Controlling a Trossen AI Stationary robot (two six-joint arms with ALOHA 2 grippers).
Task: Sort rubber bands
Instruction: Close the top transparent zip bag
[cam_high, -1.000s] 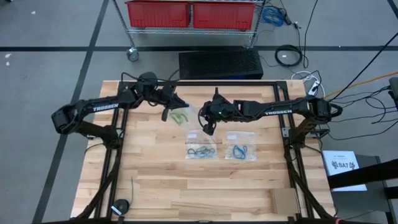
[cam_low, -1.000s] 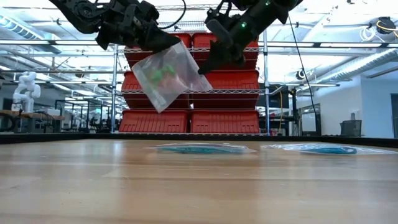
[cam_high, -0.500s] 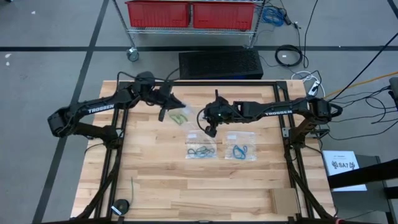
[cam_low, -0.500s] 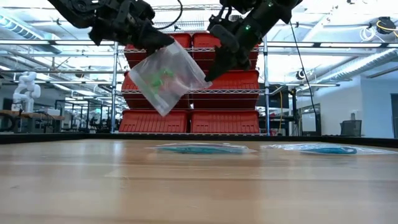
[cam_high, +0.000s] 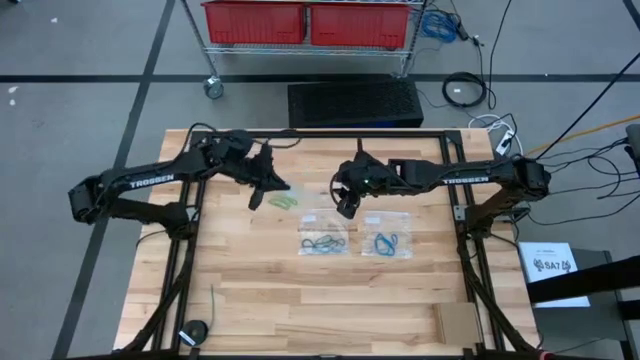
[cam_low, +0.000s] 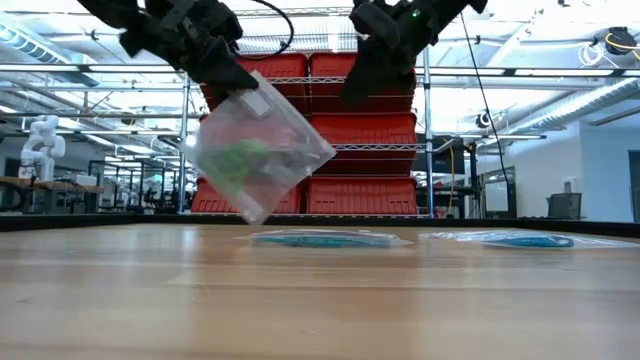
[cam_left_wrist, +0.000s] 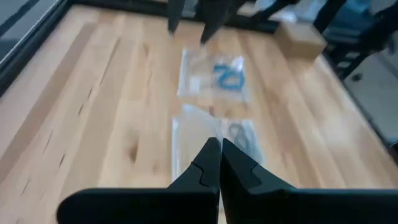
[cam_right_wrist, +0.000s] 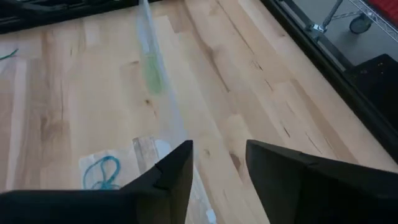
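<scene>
Clear plastic zip bag (cam_low: 262, 150) with light green rubber bands (cam_low: 238, 158) inside hangs tilted above the wooden table (cam_high: 250, 290), pinched at its top corner by the left tool (cam_low: 212, 62), upper left of the low view. Right tool (cam_right_wrist: 217, 163) hovers just right of it, fingers spread and empty. Two more clear bags lie flat at table centre, holding dark teal-blue bands (cam_high: 323, 243) and bright blue bands (cam_high: 386, 241)
</scene>
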